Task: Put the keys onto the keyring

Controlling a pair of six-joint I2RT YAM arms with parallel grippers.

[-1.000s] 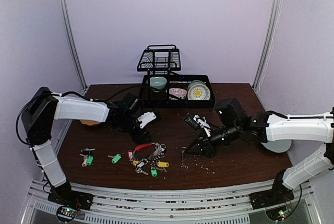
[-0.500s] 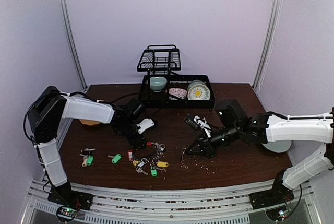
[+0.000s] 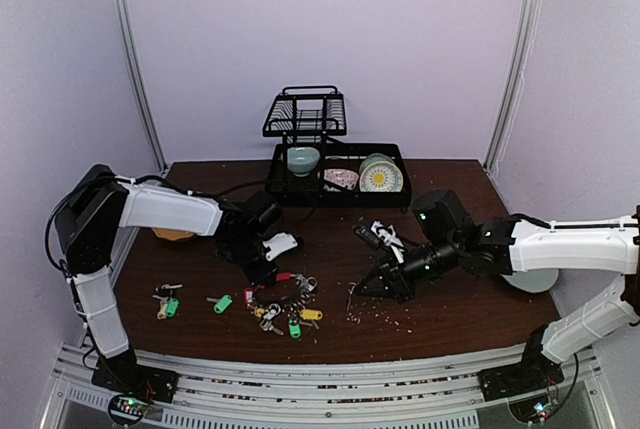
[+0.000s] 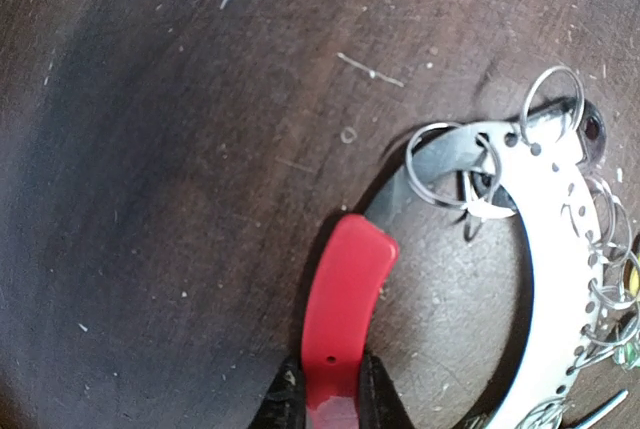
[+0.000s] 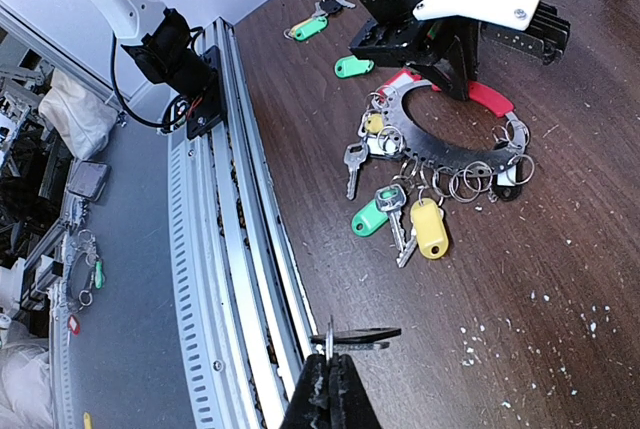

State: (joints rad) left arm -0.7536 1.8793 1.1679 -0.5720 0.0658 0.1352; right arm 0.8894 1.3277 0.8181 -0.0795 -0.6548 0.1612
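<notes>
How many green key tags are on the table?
3. The leftmost green tag lies farthest left, the middle green tag lies alone left of the keyring, and the third green tag hangs from it. Others may be hidden.

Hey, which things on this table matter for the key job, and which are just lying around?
Job: keyring, gripped by left gripper; single key in right gripper; loose green-tagged key; leftmost green-tagged keys.
Lying about: dish rack, teal bowl, patterned plate, crumbs.
</notes>
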